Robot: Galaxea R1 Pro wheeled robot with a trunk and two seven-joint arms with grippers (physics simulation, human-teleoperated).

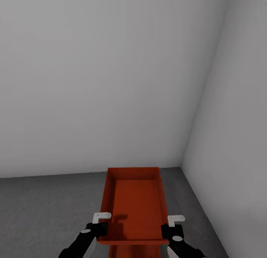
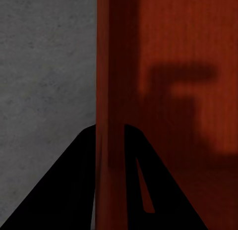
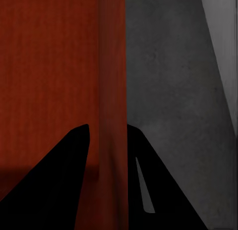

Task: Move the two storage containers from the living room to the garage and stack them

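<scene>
An orange-red storage container [image 1: 134,202], shallow, rectangular and thin-walled, hangs over the mottled grey concrete floor [image 1: 44,210] in a corner of plain white walls [image 1: 92,84]. The left end effector [image 1: 99,224] pinches its left wall and the right end effector [image 1: 172,227] its right wall. An orange strip below its near edge may be a second bin.

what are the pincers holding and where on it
Both hold the orange-red storage container: the left pincer clamps its left side wall, the right pincer its right side wall, each near the robot's end.
</scene>
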